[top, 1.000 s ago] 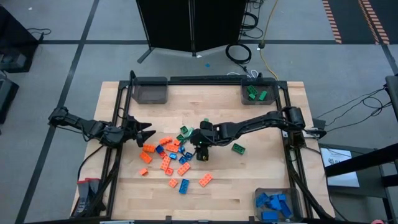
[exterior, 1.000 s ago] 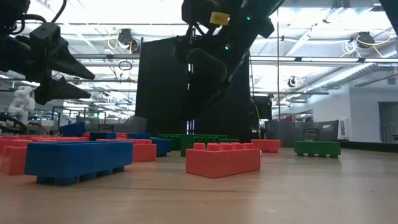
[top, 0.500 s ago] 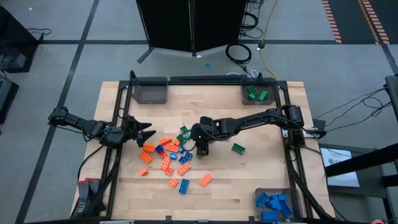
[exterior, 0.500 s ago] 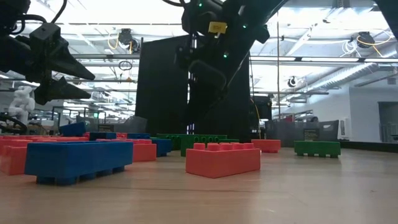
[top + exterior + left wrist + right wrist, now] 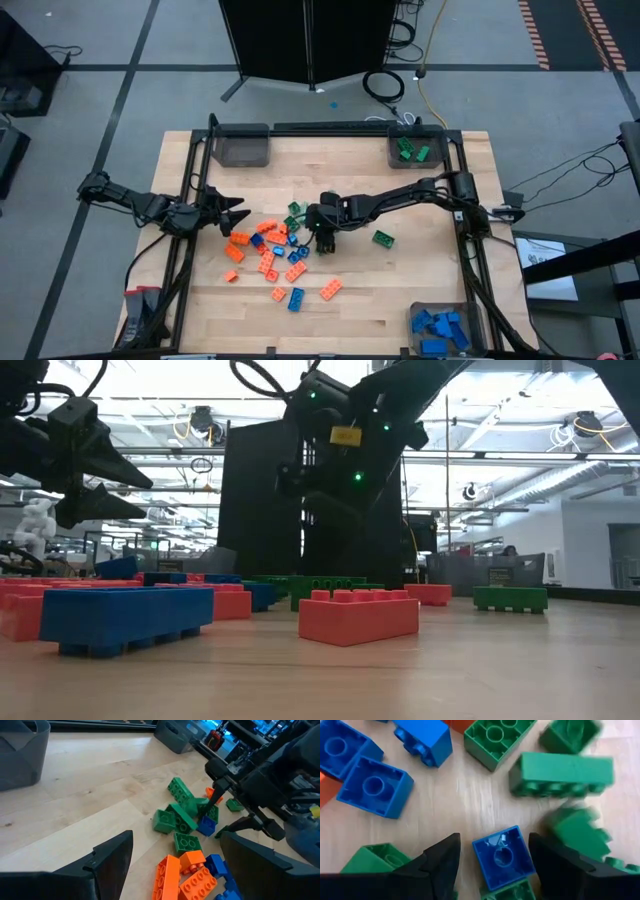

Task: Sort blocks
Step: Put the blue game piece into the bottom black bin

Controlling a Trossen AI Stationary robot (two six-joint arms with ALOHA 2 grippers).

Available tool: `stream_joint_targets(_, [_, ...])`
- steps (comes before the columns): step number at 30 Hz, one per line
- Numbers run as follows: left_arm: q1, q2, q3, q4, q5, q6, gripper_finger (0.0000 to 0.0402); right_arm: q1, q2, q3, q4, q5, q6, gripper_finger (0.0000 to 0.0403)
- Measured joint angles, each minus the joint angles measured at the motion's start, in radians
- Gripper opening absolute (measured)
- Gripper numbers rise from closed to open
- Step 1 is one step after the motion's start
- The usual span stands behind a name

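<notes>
Right now your right pincer is down over the middle of the tabletop, at the right-hand edge of the scattered blocks. Its jaws stand partly open, one dark finger on either side of a small square blue block that lies flat, hollow underside up. You cannot tell from the wrist view whether the fingers touch it; a sliver of wood shows on one side, so nothing is clearly gripped. That block is square, with no long axis, and sits slightly turned against the fingers.

Just beyond it lies an oblong green block on its side, studs facing the pincer, long axis running across the gap between the fingers. Another green block and two more blue squares lie near, hollow undersides up.

Your left pincer hovers at the left edge of the pile, jaws wide, holding nothing.

As for where sorted pieces sit: green blocks rest in the far right bin, blue ones in the near right bin, and one green block lies alone to the right of the pile
</notes>
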Motion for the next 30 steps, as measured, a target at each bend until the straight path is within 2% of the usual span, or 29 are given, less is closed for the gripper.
stream_joint_targets(9, [0.000,0.008,0.000,0.000,0.000,-0.001,0.0303,-0.012,0.024,0.000,-0.032,0.001,0.011,0.0221])
stream_joint_targets(14, [0.000,0.014,0.000,0.000,0.000,-0.001,0.0303,-0.013,0.038,0.004,-0.047,-0.048,0.004,0.0180])
stream_joint_targets(18, [0.000,0.018,-0.001,0.001,0.000,-0.003,0.0303,-0.010,0.031,0.003,-0.047,-0.040,0.012,0.0121])
stream_joint_targets(24, [0.000,0.022,-0.001,0.000,0.002,-0.003,0.0303,-0.019,0.007,0.018,-0.067,-0.046,0.038,0.0120])
stream_joint_targets(30, [0.000,0.022,-0.001,0.000,0.002,-0.006,0.0303,-0.017,-0.036,0.151,-0.184,-0.045,0.043,0.0120])
